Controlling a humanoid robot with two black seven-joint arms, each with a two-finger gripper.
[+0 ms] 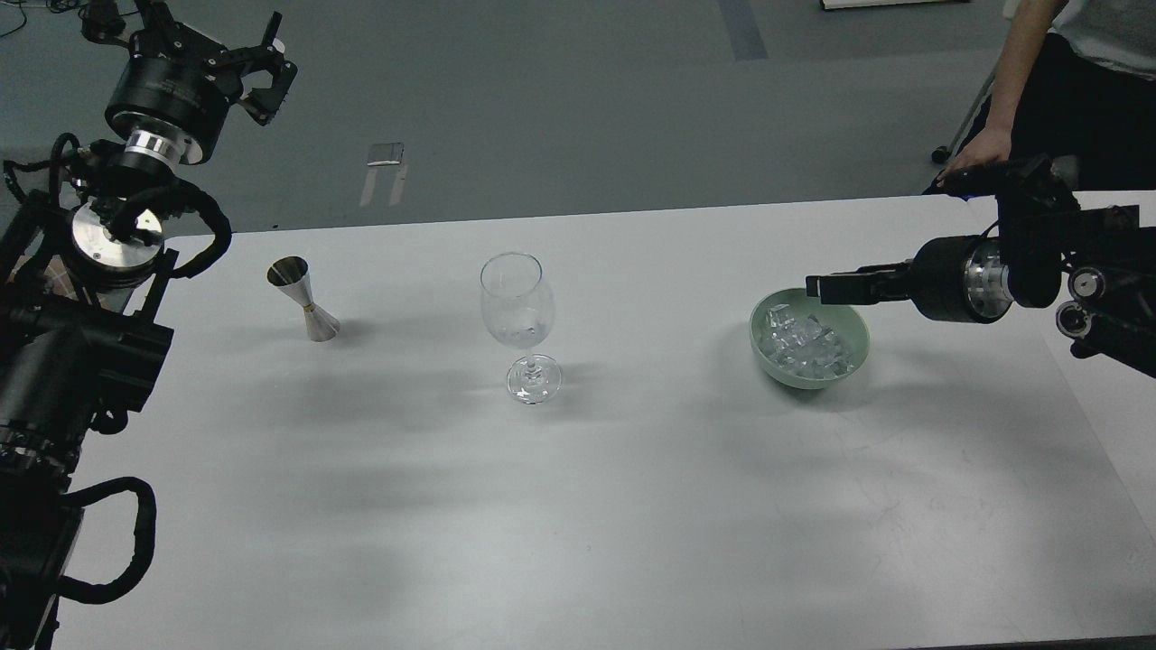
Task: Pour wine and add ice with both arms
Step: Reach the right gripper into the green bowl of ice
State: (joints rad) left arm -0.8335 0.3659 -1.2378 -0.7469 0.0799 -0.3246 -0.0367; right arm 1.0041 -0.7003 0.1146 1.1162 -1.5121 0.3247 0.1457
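Note:
A clear wine glass (pixel 517 307) stands upright mid-table. Faint glints show low in its bowl; I cannot tell whether wine is in it. A steel jigger (pixel 303 300) stands to its left. A green bowl (pixel 849 361) at the right holds several clear ice cubes (pixel 799 348). My left gripper (pixel 269 61) is open and empty, raised beyond the table's far left corner, well above and behind the jigger. My right gripper (pixel 824 287) reaches in from the right and hovers over the bowl's far rim. Its dark fingers are seen side-on and cannot be told apart.
A person (pixel 1075 81) sits at the far right with a hand (pixel 971 165) near the table's far edge. A second table (pixel 1111 424) adjoins on the right. The white table (pixel 578 506) stretches in front of the glass.

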